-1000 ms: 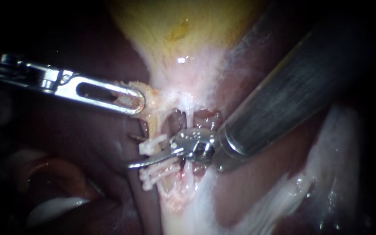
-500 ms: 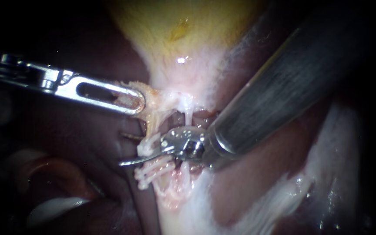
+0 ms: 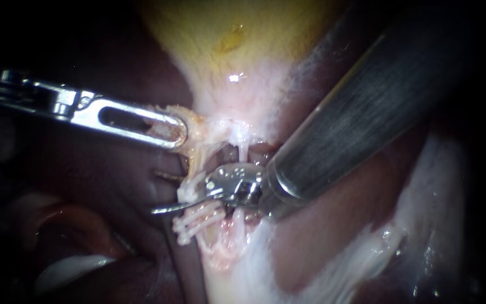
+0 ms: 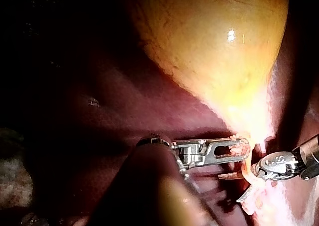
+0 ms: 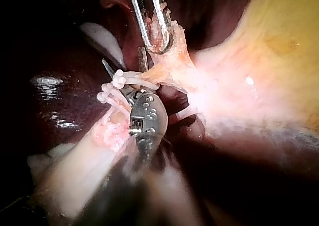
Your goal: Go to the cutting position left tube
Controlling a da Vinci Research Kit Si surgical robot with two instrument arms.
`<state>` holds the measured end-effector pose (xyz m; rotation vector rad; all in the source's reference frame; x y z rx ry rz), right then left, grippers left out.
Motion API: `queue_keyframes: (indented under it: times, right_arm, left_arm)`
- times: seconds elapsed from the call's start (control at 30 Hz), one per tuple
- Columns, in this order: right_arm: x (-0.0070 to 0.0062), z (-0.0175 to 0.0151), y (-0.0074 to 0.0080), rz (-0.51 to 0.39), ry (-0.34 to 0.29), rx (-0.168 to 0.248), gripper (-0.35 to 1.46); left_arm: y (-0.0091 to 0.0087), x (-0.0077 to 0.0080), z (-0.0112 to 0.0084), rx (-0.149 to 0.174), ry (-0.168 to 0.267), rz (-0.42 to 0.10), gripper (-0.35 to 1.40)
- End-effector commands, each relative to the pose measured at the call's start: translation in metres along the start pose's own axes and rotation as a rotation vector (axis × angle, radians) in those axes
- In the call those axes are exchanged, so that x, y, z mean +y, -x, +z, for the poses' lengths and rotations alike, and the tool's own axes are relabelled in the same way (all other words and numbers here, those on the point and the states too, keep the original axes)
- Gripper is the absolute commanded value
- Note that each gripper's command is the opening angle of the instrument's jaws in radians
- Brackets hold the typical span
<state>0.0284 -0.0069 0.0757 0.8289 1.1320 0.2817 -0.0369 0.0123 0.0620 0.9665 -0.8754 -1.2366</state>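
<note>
The gallbladder [image 3: 237, 45] lies on dark liver [image 3: 113, 186]. The left instrument [image 3: 172, 132] grips its neck tissue; the right instrument [image 3: 160, 194] gapes, blades astride the left tube [image 3: 196, 163].

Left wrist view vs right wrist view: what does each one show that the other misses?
Only left wrist: the broad rounded body of the gallbladder, and both open blades of the right instrument side on. Only right wrist: the white clips, each distinct, with a blade tip beyond them. Both: the left instrument, jaws shut on tissue at the gallbladder's neck, and dark liver.
</note>
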Motion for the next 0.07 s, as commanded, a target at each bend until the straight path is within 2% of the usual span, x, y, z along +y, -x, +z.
queue_keyframes:
  times: [0.03,0.07]
  right_arm:
    - [0.0000,-0.0001,0.0000,0.000,-0.001,0.000,1.43]
    - [0.0000,-0.0001,0.0000,0.000,-0.001,0.000,1.43]
  left_arm:
    - [0.0000,0.0000,0.0000,0.000,0.000,0.000,-0.35]
    - [0.0000,0.0000,0.0000,0.000,0.000,0.000,-0.35]
